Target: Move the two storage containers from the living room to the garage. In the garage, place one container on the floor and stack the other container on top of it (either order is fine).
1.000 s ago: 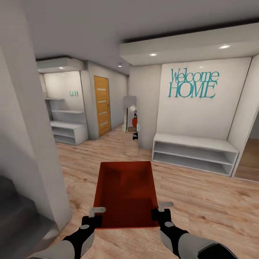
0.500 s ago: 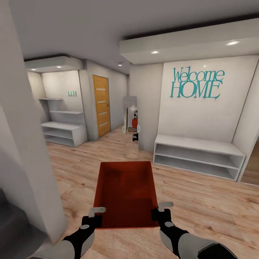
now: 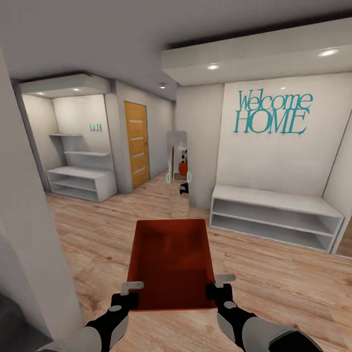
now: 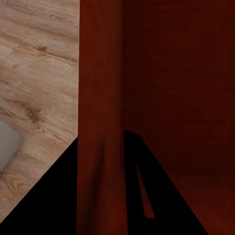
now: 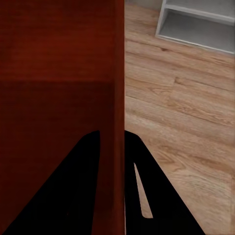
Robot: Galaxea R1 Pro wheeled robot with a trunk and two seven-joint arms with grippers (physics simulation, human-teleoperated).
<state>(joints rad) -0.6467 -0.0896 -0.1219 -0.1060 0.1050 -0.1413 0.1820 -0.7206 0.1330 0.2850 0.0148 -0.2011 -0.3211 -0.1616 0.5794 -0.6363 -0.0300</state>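
Since a second ago your view has crept straight forward: the near white wall slides off to the left edge, the left alcove opens up, and the "Welcome HOME" lettering drifts right. The storage container sits where it was in your view, carried out in front of you above the wood plank floor.

You hold it from both sides, the left gripper on its near-left wall and the right gripper on its near-right wall. Each wrist view shows the jaws straddling a thin wall and clamped on it, one finger inside, one outside. That two-sided pinch likely keeps the open bin level while you drive.

The container is orange-red, lidless, roughly square, with a darker, shadowed interior and nothing in it.

Ahead stand a white shelf unit under the lettering, a narrow mirror, an orange wooden door and more white shelves. You're in a hallway, so the garage lies further on.
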